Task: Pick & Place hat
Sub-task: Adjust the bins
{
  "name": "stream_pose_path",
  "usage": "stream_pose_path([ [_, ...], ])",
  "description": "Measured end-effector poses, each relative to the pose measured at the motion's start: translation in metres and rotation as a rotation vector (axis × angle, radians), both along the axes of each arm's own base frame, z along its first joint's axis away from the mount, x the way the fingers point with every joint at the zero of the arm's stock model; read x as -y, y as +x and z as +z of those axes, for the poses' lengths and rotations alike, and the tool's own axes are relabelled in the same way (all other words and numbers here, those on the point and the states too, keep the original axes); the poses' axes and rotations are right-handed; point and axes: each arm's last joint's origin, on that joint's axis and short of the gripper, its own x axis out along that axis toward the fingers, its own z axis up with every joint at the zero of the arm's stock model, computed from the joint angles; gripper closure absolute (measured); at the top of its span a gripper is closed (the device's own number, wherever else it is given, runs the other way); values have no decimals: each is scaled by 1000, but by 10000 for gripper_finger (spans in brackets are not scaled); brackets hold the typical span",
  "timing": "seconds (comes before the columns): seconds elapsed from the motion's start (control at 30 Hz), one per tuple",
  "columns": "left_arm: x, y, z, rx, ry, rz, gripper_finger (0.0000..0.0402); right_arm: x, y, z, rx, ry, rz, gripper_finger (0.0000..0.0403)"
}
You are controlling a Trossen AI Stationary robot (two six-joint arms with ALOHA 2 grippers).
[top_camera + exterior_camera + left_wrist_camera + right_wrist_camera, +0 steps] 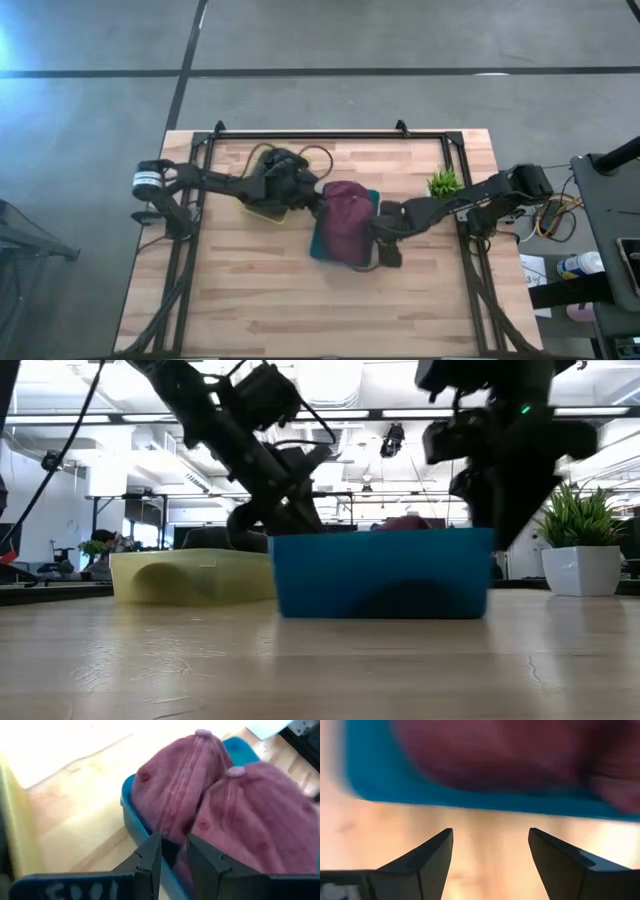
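Two maroon hats lie crown-up side by side in a blue tray (322, 240) at mid-table: one (175, 785) and the other (260, 820). From above they show as one maroon mass (346, 222). My left gripper (174, 857) is at the tray's left wall, fingers nearly together over the nearer hat's lower edge. My right gripper (490, 850) is open, hovering over bare wood just outside the tray's right wall (470, 797), touching nothing. In the low view the tray (385, 572) hides the hats except a sliver of maroon (405, 522). My left gripper slants down from the table's left over the tray wall (131, 822). The spot between its two fingers lies in shadow, so whether they hold any cloth cannot be told. The nearer hat rests in the tray.
A yellow tray (262, 208) sits under my left arm, just left of the blue one. A small potted plant (444, 183) stands near the right arm. A black frame (300, 135) lines the far and side edges. Bare wood (300, 310) spans the near half.
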Motion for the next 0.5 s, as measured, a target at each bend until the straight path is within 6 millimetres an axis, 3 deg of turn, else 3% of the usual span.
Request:
stream_pose_path([
  [0.13,-1,-10,29,-6,19,-44,316,19,2,-2,-3,-81,-113,145],
  [0.27,4,-39,56,-157,40,-91,316,27,-1,1,-22,-40,-155,145],
  [0.37,7,-69,65,-330,70,-81,316,19,-4,9,-15,92,-104,145],
  [0.5,6,-92,58,-441,53,-73,316,0,-9,7,-40,190,-33,146],
])
